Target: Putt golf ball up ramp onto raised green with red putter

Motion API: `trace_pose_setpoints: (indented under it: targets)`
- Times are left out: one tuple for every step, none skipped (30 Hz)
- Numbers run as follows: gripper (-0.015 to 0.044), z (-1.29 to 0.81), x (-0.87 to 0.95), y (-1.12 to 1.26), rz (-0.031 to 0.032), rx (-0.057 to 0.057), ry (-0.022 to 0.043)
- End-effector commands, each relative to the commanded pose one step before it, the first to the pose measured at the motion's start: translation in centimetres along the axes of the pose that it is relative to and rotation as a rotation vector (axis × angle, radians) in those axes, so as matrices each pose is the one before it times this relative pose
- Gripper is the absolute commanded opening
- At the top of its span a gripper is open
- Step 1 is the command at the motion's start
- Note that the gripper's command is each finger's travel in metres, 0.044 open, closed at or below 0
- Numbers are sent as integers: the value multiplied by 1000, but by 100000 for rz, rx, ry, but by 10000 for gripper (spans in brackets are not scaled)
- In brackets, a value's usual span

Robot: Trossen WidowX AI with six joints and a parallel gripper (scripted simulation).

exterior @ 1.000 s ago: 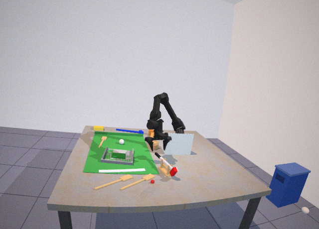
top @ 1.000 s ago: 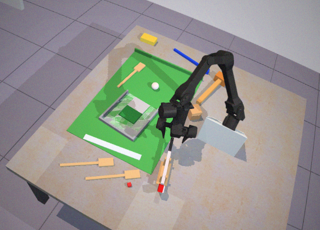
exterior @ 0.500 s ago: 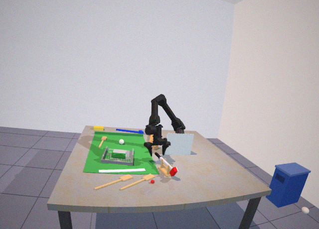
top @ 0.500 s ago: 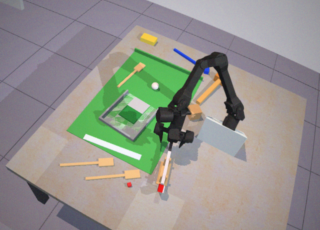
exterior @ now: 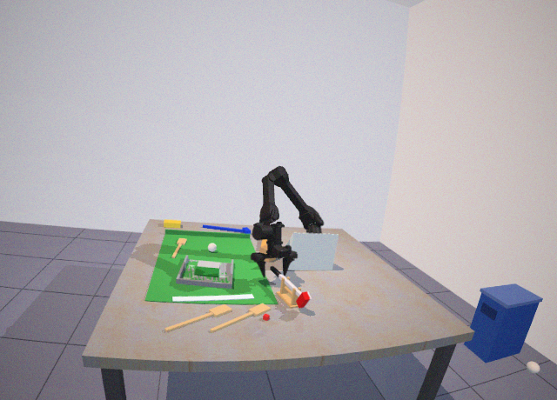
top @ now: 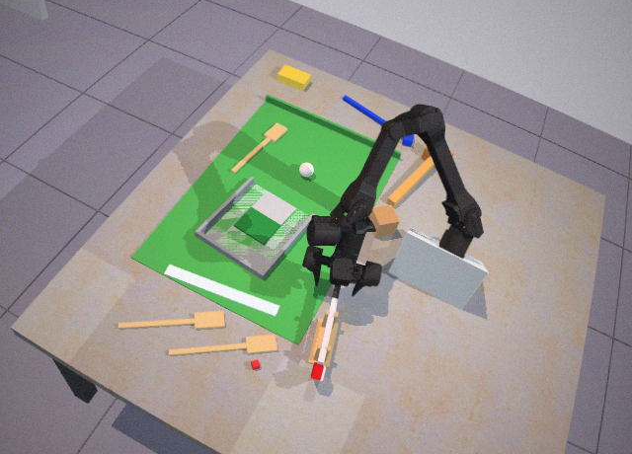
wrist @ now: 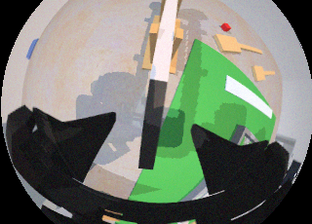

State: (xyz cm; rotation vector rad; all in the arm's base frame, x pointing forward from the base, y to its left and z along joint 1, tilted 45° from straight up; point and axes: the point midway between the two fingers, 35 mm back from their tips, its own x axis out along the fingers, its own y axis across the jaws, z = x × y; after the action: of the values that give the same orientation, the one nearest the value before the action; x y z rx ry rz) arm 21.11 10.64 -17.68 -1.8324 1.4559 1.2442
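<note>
Putter [top: 326, 332] with the red head: one, lying on a small wooden stand [top: 322, 337] at the near edge of the surface [top: 485, 337], red head nearest, white shaft and dark grip running back toward the arm. One small red cube [top: 255, 364] sits just beside the stand. Two tan wooden paddles [top: 176, 322] [top: 227, 345] lie near the front edge, and a third [top: 258, 145] rests on the green mat [top: 168, 240]. One white strip [top: 220, 289] lies along the mat's near side. One grey-walled raised green [top: 255, 225] stands mid-mat, and one white golf ball [top: 306, 169] lies beyond it, well apart from the putter. The end effector [top: 339, 280] hangs over the putter's grip end, fingers spread wide on either side, gripping nothing; whether they touch the grip is unclear. Farther back: one tan cube [top: 383, 220], one tan bar [top: 411, 182], one pale slab [top: 436, 273], one blue stick [top: 364, 111], one yellow block [top: 293, 76].
</note>
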Motion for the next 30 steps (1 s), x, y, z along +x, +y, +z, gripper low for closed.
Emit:
trace_pose_setpoints:
  targets:
    - [440, -318, 743, 339, 680, -715, 746]
    - [440, -44, 153, 7, 4, 1, 11]
    - [440, -35, 121, 6, 3, 1, 9]
    - [440, -21, 73, 4, 2, 1, 6]
    - [440, -7, 24, 1, 1, 0, 2]
    - [440, 0, 0, 0, 0, 0, 0]
    - [440, 0, 0, 0, 0, 0, 0]
    - [414, 140, -244, -257, -387, 743, -609]
    - [387, 0, 0, 0, 0, 0, 0]
    - [361, 0, 0, 0, 0, 0, 0]
    - [335, 0, 0, 0, 0, 0, 0]
    - [309, 0, 0, 0, 0, 0, 0]
    - [282, 0, 0, 0, 0, 0, 0]
    - [256, 0, 0, 0, 0, 0, 0]
    - [230, 0, 0, 0, 0, 0, 0]
    - [204, 0, 0, 0, 0, 0, 0]
    - [177, 0, 0, 0, 0, 0, 0]
    - [151, 0, 0, 0, 0, 0, 0]
    - [125, 0, 0, 0, 0, 0, 0]
    - [99, 0, 0, 0, 0, 0, 0]
    - [72, 0, 0, 0, 0, 0, 0]
    - [66, 0, 0, 0, 0, 0, 0]
    - [59, 0, 0, 0, 0, 0, 0]
    - [52, 0, 0, 0, 0, 0, 0]
    - [46, 0, 0, 0, 0, 0, 0]
    - [39, 0, 0, 0, 0, 0, 0]
    - [32, 0, 0, 0, 0, 0, 0]
    - [26, 0, 0, 0, 0, 0, 0]
    - [19, 0, 0, 0, 0, 0, 0]
    - [0, 42, -121, -25, -6, -4, -19]
